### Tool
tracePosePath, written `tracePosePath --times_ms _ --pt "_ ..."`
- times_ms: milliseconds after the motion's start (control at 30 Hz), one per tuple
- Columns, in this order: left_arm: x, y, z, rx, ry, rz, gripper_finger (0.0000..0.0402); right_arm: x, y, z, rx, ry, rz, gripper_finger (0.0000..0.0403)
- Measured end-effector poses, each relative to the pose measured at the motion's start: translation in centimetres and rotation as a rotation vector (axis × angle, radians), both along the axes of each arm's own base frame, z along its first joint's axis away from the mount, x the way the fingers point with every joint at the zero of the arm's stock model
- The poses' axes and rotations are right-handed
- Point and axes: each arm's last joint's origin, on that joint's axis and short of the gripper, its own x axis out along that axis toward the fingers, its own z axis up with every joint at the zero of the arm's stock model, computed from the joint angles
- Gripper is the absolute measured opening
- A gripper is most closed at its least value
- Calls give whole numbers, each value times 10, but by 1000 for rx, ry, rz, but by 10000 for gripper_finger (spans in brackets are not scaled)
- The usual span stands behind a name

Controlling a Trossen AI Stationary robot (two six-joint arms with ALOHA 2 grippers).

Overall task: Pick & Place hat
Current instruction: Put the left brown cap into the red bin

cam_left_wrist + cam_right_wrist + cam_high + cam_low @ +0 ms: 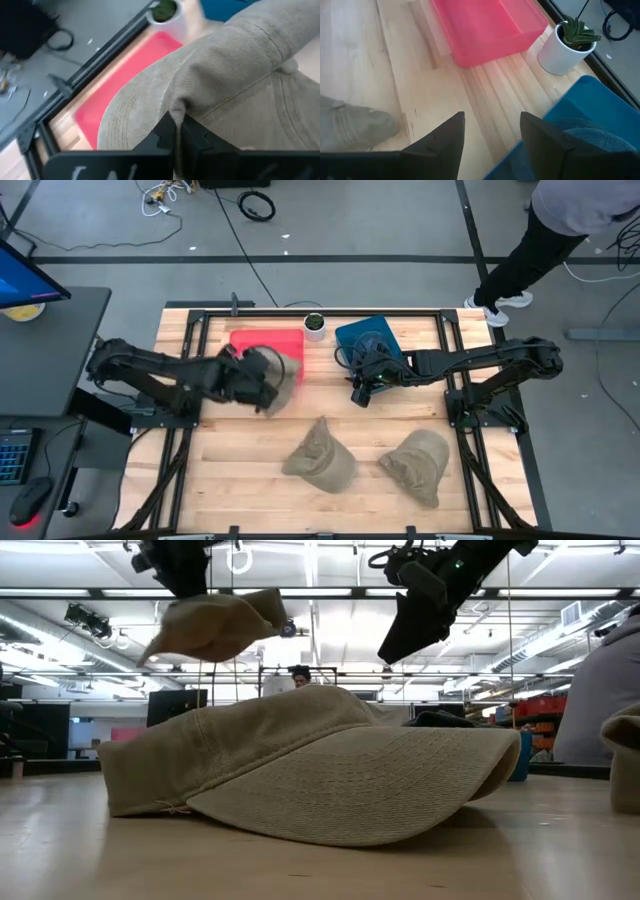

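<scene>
My left gripper [262,380] is shut on a tan cap [280,375], held in the air above the red tray's [267,342] near right corner; the low view shows this cap [215,625] high above the table. Two more tan caps lie on the wood, one in the middle [320,455], which fills the low view [320,765], and one to its right [415,465]. My right gripper [360,392] hovers open beside the blue tray [350,332], touching nothing; its wrist view shows a dark blue cap [592,135] in that tray. My left gripper pinches a raised fold of the tan cap's cloth [181,107] between its two fingers [165,132], about where the stitched brim [117,125] meets the crown. The cap is lifted clear and spreads out in front of the fingers, above the red tray [125,85].
A small white pot with a green plant [315,325] stands between the red and blue trays at the far edge. A black frame [200,312] borders the wooden table. A person [560,230] stands beyond the far right corner. Bare wood lies between the trays and the resting caps.
</scene>
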Motion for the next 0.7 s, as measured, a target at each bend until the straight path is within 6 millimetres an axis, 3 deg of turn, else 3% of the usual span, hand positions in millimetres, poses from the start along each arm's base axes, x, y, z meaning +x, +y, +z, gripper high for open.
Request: tracePosePath --times_ms 200,400,700 --pt "6 45 -4 2 7 181 13 0 0 0 0 0 0 197" --pt "15 82 -24 3 68 322 13 0 0 0 0 0 0 197" --pt "28 105 -102 14 82 399 14 0 0 0 0 7 0 197"
